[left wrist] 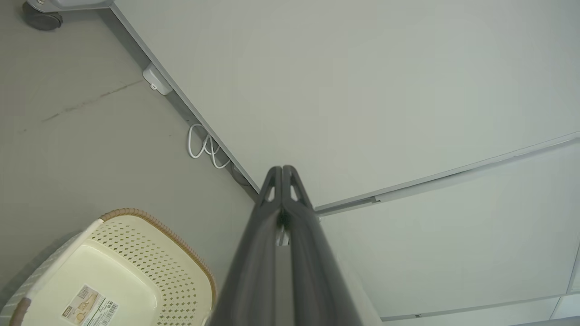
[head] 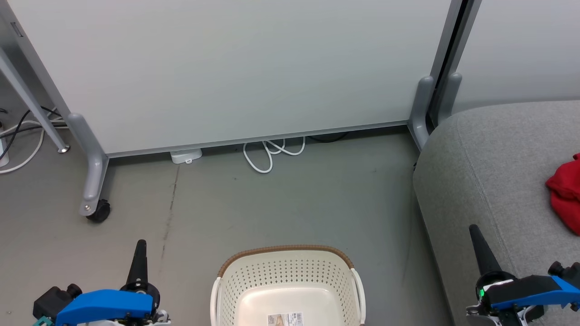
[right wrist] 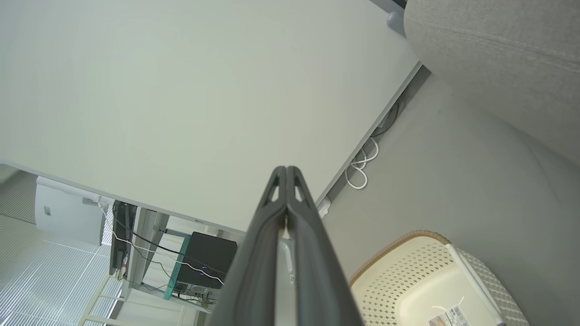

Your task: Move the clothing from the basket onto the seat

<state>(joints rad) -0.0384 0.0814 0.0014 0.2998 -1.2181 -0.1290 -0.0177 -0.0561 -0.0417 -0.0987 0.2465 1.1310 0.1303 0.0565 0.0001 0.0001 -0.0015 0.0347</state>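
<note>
The clothing lay as a red heap on the seat, ahead of the right jaws and off to their right, well apart from them and cut by the edge of the head view. Whether the heap held both garments could not be told. The right jaws hung low over the seat's near edge, pressed shut with nothing between them; in the right wrist view the two dark fingers met at their tips, with a gap between them farther back.

The basket stood on the floor between the two pairs of jaws, nearer the camera than their tips. What showed of its inside was bare cream plastic with a printed label on the bottom and no cloth over it. Its nearest part lay out of frame, so that corner could not be checked.

The left jaws were likewise shut on nothing, their fingers closed tip to tip and pointing past the basket's left side toward the partition panel and the white cable looped under it.

Judging from this, the red cloth sat where the task wanted it and the basket looked emptied. That would explain why both arms were held back, one to each side of the basket, gripping nothing and reaching for nothing.
</note>
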